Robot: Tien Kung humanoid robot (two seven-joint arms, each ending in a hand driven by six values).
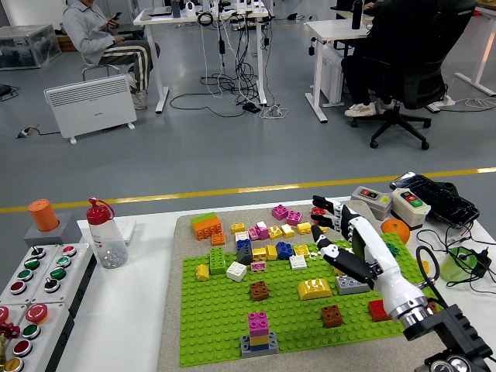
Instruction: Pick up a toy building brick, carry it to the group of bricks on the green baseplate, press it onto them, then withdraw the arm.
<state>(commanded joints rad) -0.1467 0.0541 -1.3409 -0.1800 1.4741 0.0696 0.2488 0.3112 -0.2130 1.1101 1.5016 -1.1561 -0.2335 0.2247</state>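
Already we have a small stack [258, 333] standing on the green baseplate [209, 325] near its front edge: a grey brick at the bottom, a yellow one over it, a pink brick [259, 322] on top. That pressing step looks done. Our right hand [339, 232] hangs far back and to the right of the stack, over the loose bricks [275, 232] at the baseplate's rear edge, fingers spread and holding nothing. We judge the arm to be clear of the stack, or set to pick another brick. Our left hand is out of sight.
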